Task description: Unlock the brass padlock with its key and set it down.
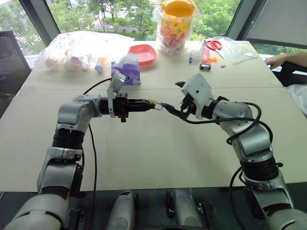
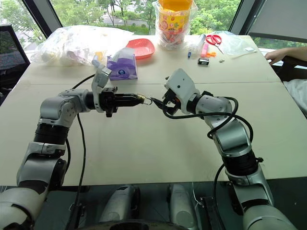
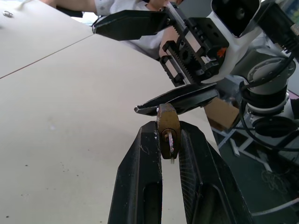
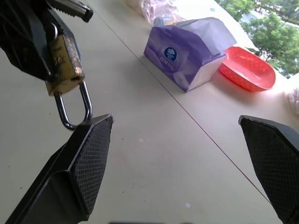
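Note:
My left gripper (image 1: 147, 103) is shut on the brass padlock (image 3: 168, 128), holding it in the air over the middle of the table. Its silvery shackle (image 4: 72, 109) points toward my right gripper (image 1: 171, 94). A small silvery piece (image 3: 172, 142), which looks like the key, sticks out of the padlock's other end between the left fingers. The right gripper stands wide open facing the left one. Its lower finger (image 4: 88, 154) lies right beside the shackle; I cannot tell whether they touch. Nothing is between the right fingers.
A purple tissue pack (image 1: 127, 69) and a red tray (image 1: 142, 53) lie behind the grippers. Clear plastic bags (image 1: 81, 50) sit at the back left, a jar with an orange lid (image 1: 177, 24) and scissors (image 1: 214, 45) further back. A person's arm (image 1: 288, 60) rests at the right edge.

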{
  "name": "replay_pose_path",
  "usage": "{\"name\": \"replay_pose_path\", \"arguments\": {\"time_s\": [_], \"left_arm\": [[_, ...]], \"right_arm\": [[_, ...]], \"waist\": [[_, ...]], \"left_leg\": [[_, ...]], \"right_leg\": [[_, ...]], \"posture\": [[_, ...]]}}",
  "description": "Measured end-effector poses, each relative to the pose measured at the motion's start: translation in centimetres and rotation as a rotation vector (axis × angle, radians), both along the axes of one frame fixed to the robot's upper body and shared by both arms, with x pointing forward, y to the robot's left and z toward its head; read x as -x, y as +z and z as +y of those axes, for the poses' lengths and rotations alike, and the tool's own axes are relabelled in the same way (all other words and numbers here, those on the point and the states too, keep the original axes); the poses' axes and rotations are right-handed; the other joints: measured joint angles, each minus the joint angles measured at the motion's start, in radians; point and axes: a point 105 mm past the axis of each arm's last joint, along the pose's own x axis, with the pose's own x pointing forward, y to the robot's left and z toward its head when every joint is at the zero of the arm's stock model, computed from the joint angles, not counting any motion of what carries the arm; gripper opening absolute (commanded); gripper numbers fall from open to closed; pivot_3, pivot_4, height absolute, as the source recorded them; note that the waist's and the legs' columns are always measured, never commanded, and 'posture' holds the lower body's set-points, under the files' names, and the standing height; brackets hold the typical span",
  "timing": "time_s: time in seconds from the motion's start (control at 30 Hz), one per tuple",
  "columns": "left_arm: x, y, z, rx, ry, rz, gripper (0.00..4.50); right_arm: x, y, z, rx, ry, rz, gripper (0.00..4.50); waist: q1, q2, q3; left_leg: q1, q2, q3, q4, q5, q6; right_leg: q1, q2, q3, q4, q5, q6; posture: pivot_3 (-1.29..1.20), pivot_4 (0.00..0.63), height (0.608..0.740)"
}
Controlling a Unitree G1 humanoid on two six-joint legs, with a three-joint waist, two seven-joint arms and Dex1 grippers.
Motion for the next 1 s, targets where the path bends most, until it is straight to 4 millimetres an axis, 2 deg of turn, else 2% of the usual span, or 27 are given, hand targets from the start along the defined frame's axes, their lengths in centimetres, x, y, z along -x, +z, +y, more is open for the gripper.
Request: {"name": "replay_pose_path", "arguments": {"time_s": [0.1, 0.33, 0.5, 0.7, 0.87, 1.0], "left_arm": [[-0.2, 0.2, 0.0, 0.002, 0.004, -0.009, 0.0], [-0.5, 0.0, 0.2, 0.007, 0.016, -0.006, 0.0], [-0.9, -0.2, 0.5, 0.004, 0.037, -0.008, 0.0], [-0.9, -0.3, 0.4, 0.005, 0.031, -0.005, 0.0], [-0.1, 0.4, -0.1, 0.004, -0.014, -0.027, 0.0], [0.9, -0.2, -0.2, -0.019, -0.054, -0.019, 0.0]], "right_arm": [[-0.1, -0.4, -0.5, 0.014, -0.016, 0.01, 4.44], [-0.2, 0.4, -1.2, -0.001, -0.041, -0.015, 4.44], [1.0, 1.3, -0.3, -0.028, 0.012, -0.032, 4.44], [1.4, 1.1, 0.1, -0.046, 0.024, -0.009, 4.44], [1.5, 0.8, 0.8, -0.058, 0.041, 0.0, 4.44], [1.3, 0.3, 1.0, -0.053, 0.043, 0.012, 4.44]], "waist": [[0.0, 0.0, 0.0], [0.0, 0.0, 0.0], [0.0, 0.0, 0.0], [0.0, 0.0, 0.0], [0.0, 0.0, 0.0], [-0.001, 0.0, 0.0]], "left_leg": [[0.0, 0.0, 0.0, 0.0, 0.0, 0.0], [0.0, 0.0, 0.0, 0.0, 0.0, 0.0], [0.0, 0.0, 0.0, 0.0, 0.0, 0.0], [0.0, 0.0, 0.0, 0.0, 0.0, 0.0], [0.0, 0.0, 0.0, 0.0, 0.0, 0.0], [0.0, 0.0, 0.0, 0.0, 0.0, 0.0]], "right_leg": [[0.0, 0.0, 0.0, 0.0, 0.0, 0.0], [0.0, 0.0, 0.0, 0.0, 0.0, 0.0], [0.0, 0.0, 0.0, 0.0, 0.0, 0.0], [0.0, 0.0, 0.0, 0.0, 0.0, 0.0], [0.0, 0.0, 0.0, 0.0, 0.0, -0.001], [0.0, 0.0, 0.0, 0.0, -0.002, -0.003]], "posture": [[0.0, 0.15, 0.74], [0.0, 0.15, 0.74], [0.0, 0.15, 0.74], [0.0, 0.15, 0.74], [0.0, 0.15, 0.74], [0.0, 0.15, 0.74]]}}
